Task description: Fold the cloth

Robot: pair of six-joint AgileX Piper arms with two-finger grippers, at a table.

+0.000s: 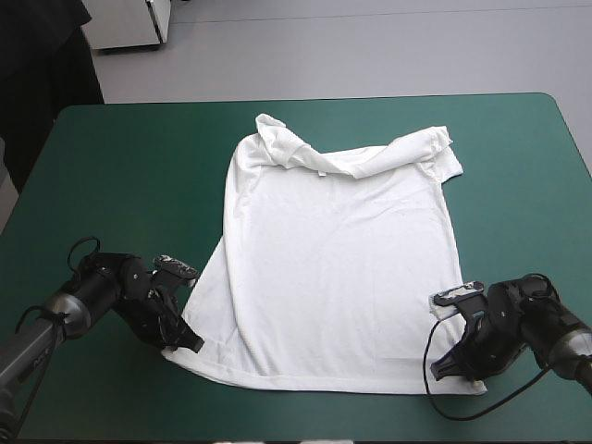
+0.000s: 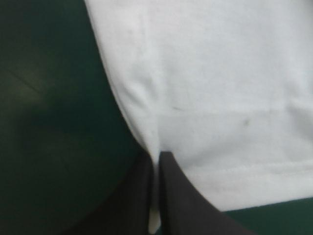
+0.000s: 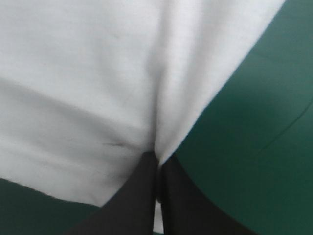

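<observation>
Softness and lightness are expected of the T-shirt (image 1: 342,268) spread on the tabletop (image 1: 120,166); its hem corners, judged sound holds, are clamped by the left pincer (image 2: 156,157) and right pincer (image 3: 157,159).

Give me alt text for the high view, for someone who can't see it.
A white T-shirt lies spread nearly flat on the teal-green table, collar toward the far edge, its top rumpled. The left gripper holds the near left hem corner and the right gripper the near right one.
</observation>
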